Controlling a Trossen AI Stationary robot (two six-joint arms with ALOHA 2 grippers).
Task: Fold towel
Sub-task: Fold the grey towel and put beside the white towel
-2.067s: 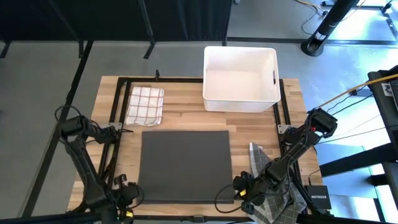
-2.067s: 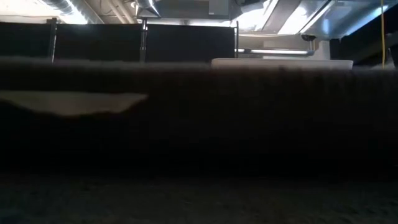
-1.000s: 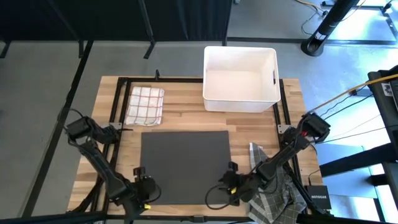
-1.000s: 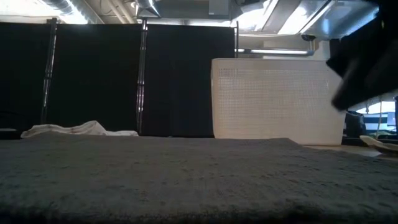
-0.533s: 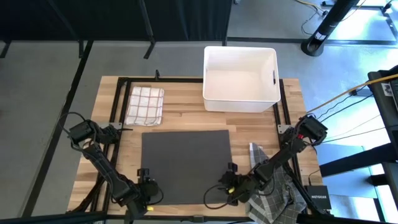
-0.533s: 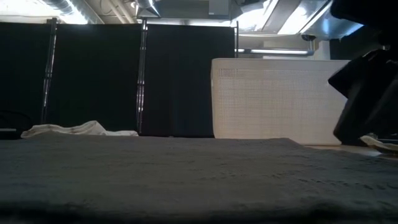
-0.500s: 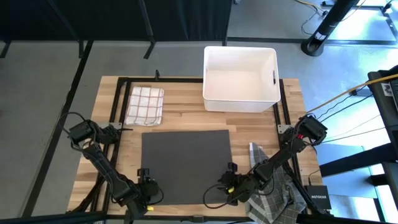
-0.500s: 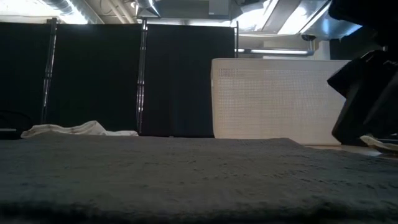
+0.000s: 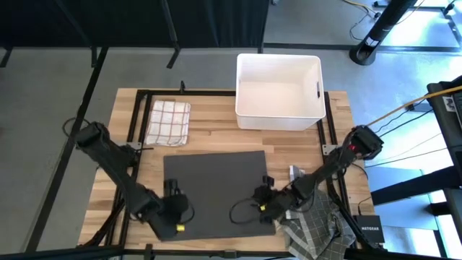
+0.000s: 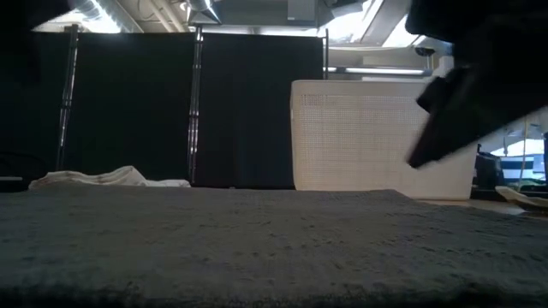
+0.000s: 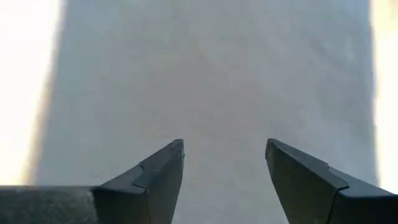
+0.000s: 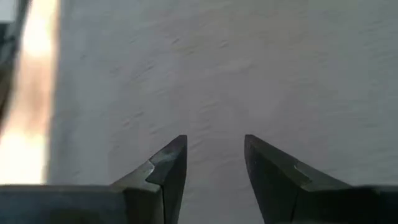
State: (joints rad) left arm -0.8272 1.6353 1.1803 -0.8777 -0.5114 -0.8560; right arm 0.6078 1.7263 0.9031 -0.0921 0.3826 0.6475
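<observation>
Both arms have swung inward over the dark grey towel (image 9: 215, 189), which lies flat in front of the white bin (image 9: 279, 92). Soft, light and limp, it looks best pinched at its near corners. Left gripper (image 11: 224, 163) hovers with fingers partly spread, holding nothing; right gripper (image 12: 214, 157) stands partly open, likewise empty, beside a checked cloth (image 9: 312, 225).

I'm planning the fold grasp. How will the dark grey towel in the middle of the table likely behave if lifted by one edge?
The dark grey towel lies flat with straight edges, so it is probably limp and would drape when lifted. Its nubby surface suggests decent grip, not slippery. It looks thin, so likely light.
</observation>
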